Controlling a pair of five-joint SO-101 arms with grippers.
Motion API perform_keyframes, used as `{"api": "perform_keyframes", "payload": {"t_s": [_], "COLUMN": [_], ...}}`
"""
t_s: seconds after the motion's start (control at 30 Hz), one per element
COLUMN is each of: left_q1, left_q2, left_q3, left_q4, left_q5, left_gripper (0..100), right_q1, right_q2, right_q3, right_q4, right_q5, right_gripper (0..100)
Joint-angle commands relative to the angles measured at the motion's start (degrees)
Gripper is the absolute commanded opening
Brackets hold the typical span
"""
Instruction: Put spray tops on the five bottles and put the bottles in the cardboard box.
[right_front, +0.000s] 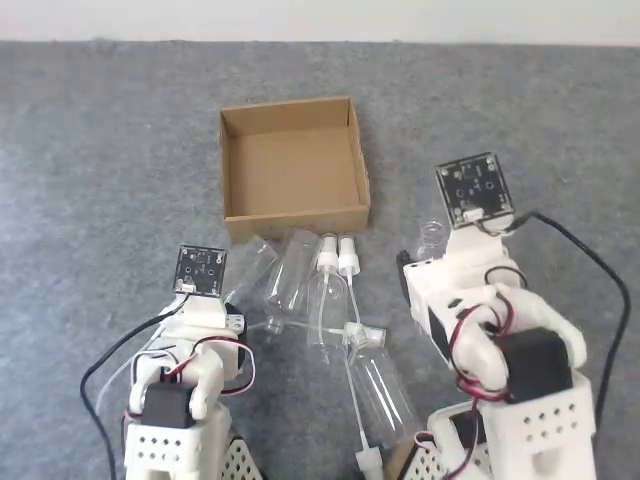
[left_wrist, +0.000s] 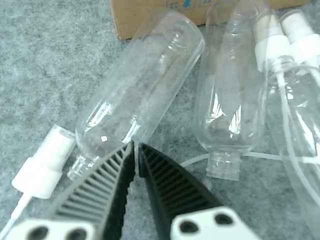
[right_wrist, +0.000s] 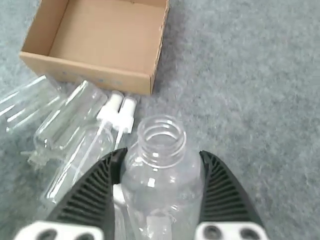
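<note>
Right pincer (right_wrist: 161, 156): clamped around an uncapped bottle (right_wrist: 161, 192), neck up.
Left pincer (left_wrist: 136, 146): all but closed, empty, by a lying bottle (left_wrist: 142, 85).
Cardboard box (right_front: 296, 218): just beyond that lying bottle, on the counter (right_front: 100, 150).

Overhead plus two wrist cameras.
High view looks down from the near side; wrist views face far, close over bottles (right_front: 295, 268) and cardboard box (right_front: 295, 222), shared by all.
</note>
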Motion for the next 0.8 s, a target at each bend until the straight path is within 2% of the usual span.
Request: {"api": "perform_keyframes", "payload": {"t_s": [0.0,0.27,0.5,0.77], "left_q1": [-0.2,-0.2,0.3,-0.1], "left_q2": [-0.9,-0.9,-0.9,-0.9], "left_q3": [-0.7,-0.7,-0.7,-0.7], "left_q4": [0.2,0.2,0.2,0.2], "left_q5": [-0.4,-0.4,-0.4,-0.6], "left_gripper": [1,1,1,1], "right_q1": [0.0,0.1,2.9,4.3], "right_q2": [-4.0,-7.4,-14.8,-20.1], "right_q3": [3.4,14.4,16.6,26.5], "right_q4": [-5.8,-16.3,-17.5,-26.5], "right_q5": [-0.4,-1.9,-2.9,-3.0], "right_gripper": [6.5,4.5,2.8,2.8]}}
